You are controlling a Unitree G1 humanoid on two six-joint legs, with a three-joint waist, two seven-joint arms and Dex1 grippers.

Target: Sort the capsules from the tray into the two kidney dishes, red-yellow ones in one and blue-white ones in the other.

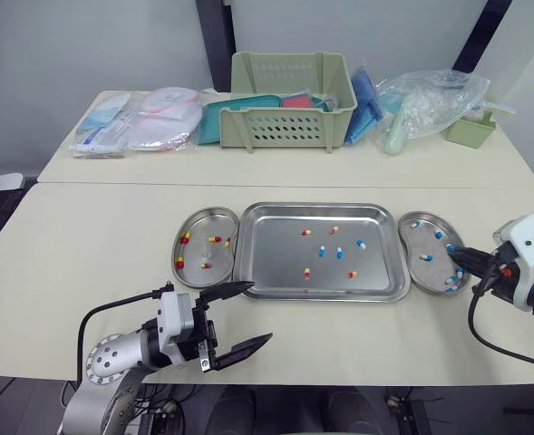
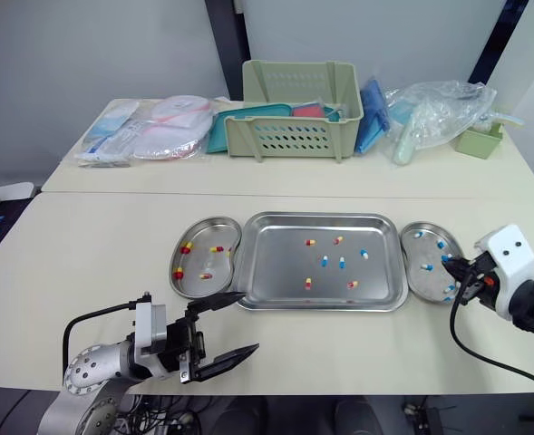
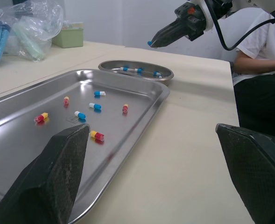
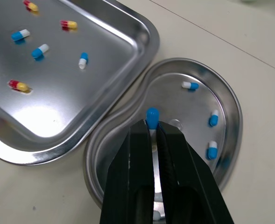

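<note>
**Blue-white capsule pinched over the 3 o'clock dish, not yet released**

The right end effector [image 4: 152,123] is nearly closed on a blue-white capsule [image 4: 151,116], blue tip poking out, above the right kidney dish [image 1: 427,272], which sits at 3 o'clock of the tray [image 1: 321,288]. The left end effector [image 1: 262,311] gapes wide and empty over the tabletop [image 1: 112,236] at the tray's 7 o'clock. 7 loose capsules [image 1: 321,251] lie in the tray: 4 red-yellow, 3 blue-white. Risk: let go from above, the capsule may bounce on the steel and roll over the shallow rim, or cling to 1 pad.

Capsules [image 3: 95,106] loose in steel tray [image 3: 20,140]
</note>
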